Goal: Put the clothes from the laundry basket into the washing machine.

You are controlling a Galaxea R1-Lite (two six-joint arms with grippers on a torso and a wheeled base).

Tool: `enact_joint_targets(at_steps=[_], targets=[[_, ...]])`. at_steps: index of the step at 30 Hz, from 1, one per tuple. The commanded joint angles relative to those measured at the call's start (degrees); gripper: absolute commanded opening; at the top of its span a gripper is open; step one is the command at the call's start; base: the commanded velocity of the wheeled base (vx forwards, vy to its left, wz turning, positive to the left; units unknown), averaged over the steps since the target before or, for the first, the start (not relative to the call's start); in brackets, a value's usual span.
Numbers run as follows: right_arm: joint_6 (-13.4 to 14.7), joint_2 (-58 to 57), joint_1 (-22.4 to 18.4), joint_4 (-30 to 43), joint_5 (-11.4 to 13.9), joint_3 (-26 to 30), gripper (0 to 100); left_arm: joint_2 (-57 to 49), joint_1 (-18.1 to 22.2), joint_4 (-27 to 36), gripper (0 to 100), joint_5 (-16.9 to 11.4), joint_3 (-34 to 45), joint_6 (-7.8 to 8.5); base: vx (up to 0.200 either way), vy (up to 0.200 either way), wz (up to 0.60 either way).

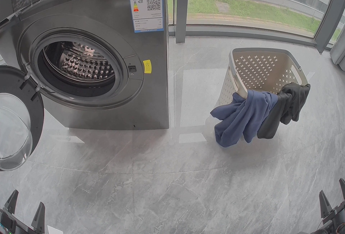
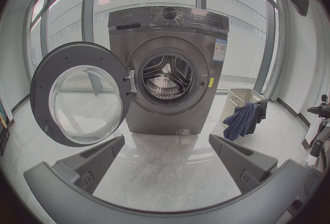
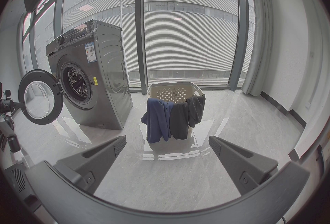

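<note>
Since the drum of the washing machine looks bare and both garments hang on the laundry basket, I judge the task to be at its first step: getting to the clothes. My left gripper is spread wide with nothing between its fingers, well above the floor and facing the machine. My right gripper is just as wide and just as empty, and it faces the basket from well back.

The basket stands on the floor to the right of the machine, near the window. A blue garment is draped over its near rim, with its lower folds hanging to about the floor. A black garment hangs beside it, the two touching. I cannot see whether more lies inside. The machine's door is swung fully open to the left, so the opening is free.

Next, I think my right arm should close the gap to the basket and pinch the blue garment where it bunches over the rim. The cloth hangs long, so it would need a high lift to clear the rim without tipping the light basket.
</note>
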Motion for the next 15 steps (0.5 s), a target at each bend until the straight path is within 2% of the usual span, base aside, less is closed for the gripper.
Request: enact_joint_targets(at_steps=[1,4,15], targets=[[-0.1,-0.4,0.0,0.0,0.0,0.9,100,-0.7,0.0,0.0,100,0.0,0.9,-0.10,0.000,0.000,0.00],[-0.1,-0.4,0.0,0.0,0.0,0.9,100,-0.7,0.0,0.0,100,0.0,0.9,-0.01,0.000,0.000,0.00],[-0.1,-0.4,0.0,0.0,0.0,0.9,100,-0.7,0.0,0.0,100,0.0,0.9,-0.01,0.000,-0.200,0.00]])
